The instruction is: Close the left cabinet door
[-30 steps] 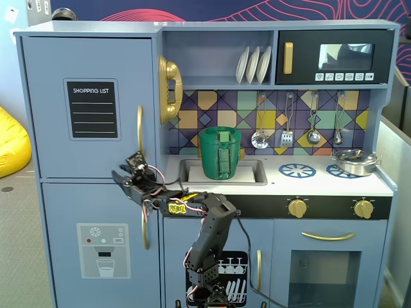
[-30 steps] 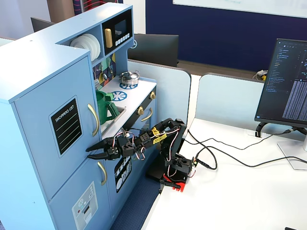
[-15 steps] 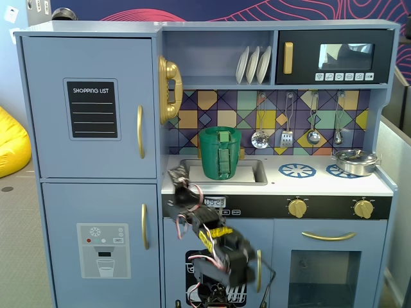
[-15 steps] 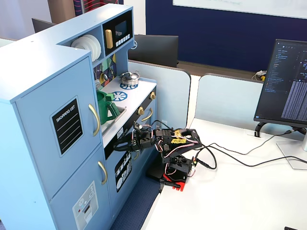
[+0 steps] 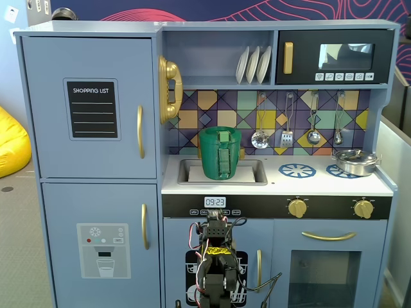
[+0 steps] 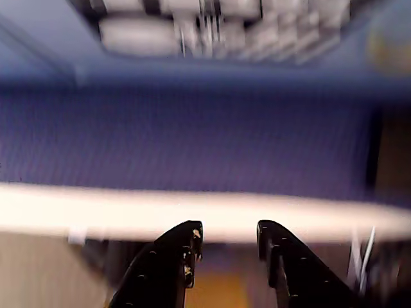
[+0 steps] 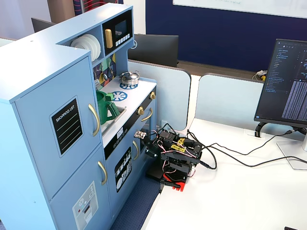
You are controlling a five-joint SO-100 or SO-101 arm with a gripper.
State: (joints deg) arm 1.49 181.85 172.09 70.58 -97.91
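Note:
The left cabinet door [image 5: 90, 64] is light blue with a black "SHOPPING LIST" panel [image 5: 93, 109] and a gold handle [image 5: 140, 131]. It lies flush with the cabinet front in both fixed views, and also shows from the side [image 7: 72, 103]. My arm [image 5: 215, 266] is folded low in front of the kitchen's lower middle doors, well right of and below that door; it also shows on the white table [image 7: 175, 153]. In the wrist view my gripper [image 6: 229, 232] is open and empty, with blurred blue cabinet and a white edge beyond it.
A lower blue door with a dispenser graphic [image 5: 103, 247] sits under the left door. A green pitcher [image 5: 220, 153] stands in the sink, a steel pot [image 5: 355, 160] on the hob, a black microwave [image 5: 334, 58] above. A monitor [image 7: 288, 81] and cables [image 7: 230, 158] are on the table.

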